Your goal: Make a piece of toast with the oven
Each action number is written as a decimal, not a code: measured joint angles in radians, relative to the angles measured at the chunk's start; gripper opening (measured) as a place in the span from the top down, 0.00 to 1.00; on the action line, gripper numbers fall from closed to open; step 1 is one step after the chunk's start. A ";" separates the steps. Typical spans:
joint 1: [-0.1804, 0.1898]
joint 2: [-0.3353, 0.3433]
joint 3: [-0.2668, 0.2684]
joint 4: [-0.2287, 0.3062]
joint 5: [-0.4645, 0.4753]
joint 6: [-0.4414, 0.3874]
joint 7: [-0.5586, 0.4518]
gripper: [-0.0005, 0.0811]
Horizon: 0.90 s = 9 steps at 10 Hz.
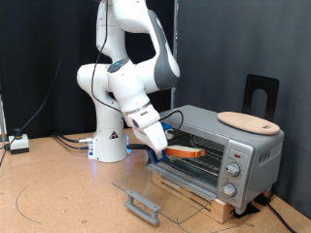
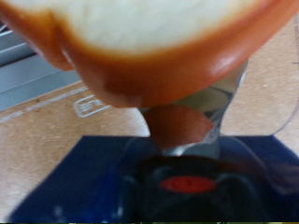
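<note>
The piece of toast, pale with a tan-brown crust, lies on a spatula, whose black handle my gripper holds. It is held at the mouth of the oven, just above the wire rack. The silver-grey oven stands at the exterior view's right with its glass door folded down and open, handle towards the exterior view's bottom. In the wrist view the toast fills the top, very close and blurred. The blue fingers show, blurred, across the bottom there.
A round light wooden board lies on the oven's top. Two knobs are on the oven's front right. A black stand rises behind it. Cables and a small box lie at the exterior view's left.
</note>
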State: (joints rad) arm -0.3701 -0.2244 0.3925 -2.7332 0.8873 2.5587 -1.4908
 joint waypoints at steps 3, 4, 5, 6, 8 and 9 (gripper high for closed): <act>-0.002 0.000 0.000 0.025 -0.031 -0.008 0.025 0.51; -0.002 0.001 0.000 0.028 -0.055 -0.009 0.037 0.51; -0.002 0.001 0.001 0.028 -0.077 -0.010 0.039 0.51; -0.001 0.001 0.002 0.028 -0.089 -0.008 0.033 0.51; 0.001 0.001 0.014 0.023 -0.092 0.007 0.002 0.51; 0.008 0.001 0.022 0.022 -0.087 0.014 -0.008 0.51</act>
State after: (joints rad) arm -0.3620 -0.2238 0.4147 -2.7111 0.8003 2.5724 -1.4986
